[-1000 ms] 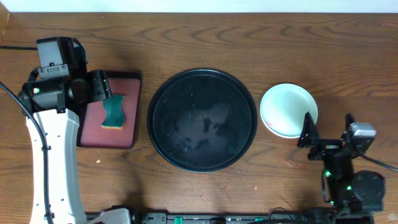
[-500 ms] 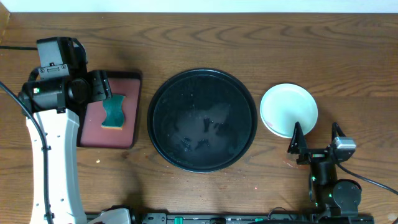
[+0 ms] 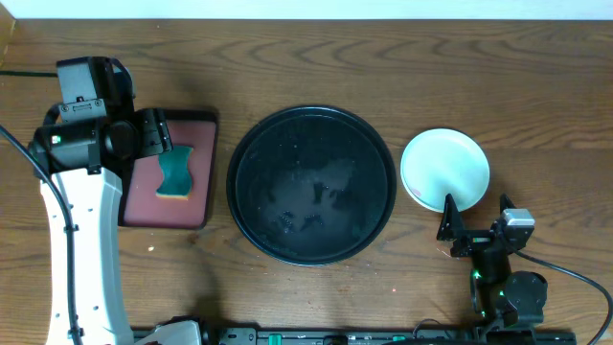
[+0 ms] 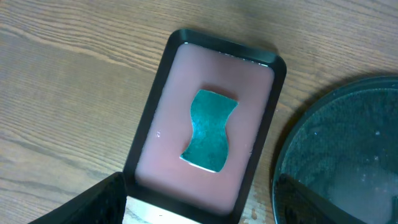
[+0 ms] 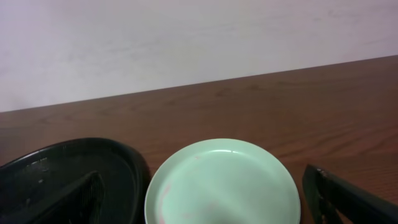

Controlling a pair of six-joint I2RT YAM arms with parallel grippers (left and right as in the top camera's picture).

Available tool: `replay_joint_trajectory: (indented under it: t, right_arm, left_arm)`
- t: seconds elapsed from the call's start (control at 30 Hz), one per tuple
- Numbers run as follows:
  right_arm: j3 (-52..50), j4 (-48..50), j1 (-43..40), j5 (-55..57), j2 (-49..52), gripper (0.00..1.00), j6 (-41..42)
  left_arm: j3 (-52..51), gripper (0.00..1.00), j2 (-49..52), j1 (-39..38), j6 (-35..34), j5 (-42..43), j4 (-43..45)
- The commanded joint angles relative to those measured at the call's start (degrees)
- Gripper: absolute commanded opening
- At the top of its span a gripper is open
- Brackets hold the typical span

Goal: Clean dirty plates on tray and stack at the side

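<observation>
1. Plates (image 3: 445, 171) are off the tray (image 3: 311, 184) and sit on the desk (image 3: 306, 57) just to its right. From above I only see the mint top one, so I can't say how many are under it.
2. What just changed is that the right arm came down. A second ago it was higher up. Now it's down by the near rim of that top plate, close by but not touching.
3. The right fingers (image 5: 348, 202) are spread wide with nothing between them. The wrist camera just looks across at the plate from a little way back.
4. The left side hasn't budged. The left fingers (image 4: 93, 202) are splayed open and empty, hanging over the sponge (image 4: 209, 129), which lies flat in the dark-red tray (image 4: 249, 124).
5. The black tray has nothing on it, just a wet-looking sheen.
6. My read is that it was coming down to the plate with its fingers already open. With the tray bare and the plates parked at the side, the job looks basically finished. About all that's left is for both arms to head home.
</observation>
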Motion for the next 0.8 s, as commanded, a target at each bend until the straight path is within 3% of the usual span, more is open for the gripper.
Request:
replay_joint_trajectory:
  t: [0.0, 0.77]
  right_arm:
    - [-0.1, -0.1, -0.7, -0.5, -0.2, 0.99, 0.6]
    - [-0.1, -0.1, -0.7, -0.5, -0.2, 0.99, 0.6]
  left_arm:
    - [0.7, 0.76, 0.1, 0.2, -0.9, -0.1, -0.1]
    - [0.6, 0.76, -1.2, 0.0, -0.9, -0.5, 0.3]
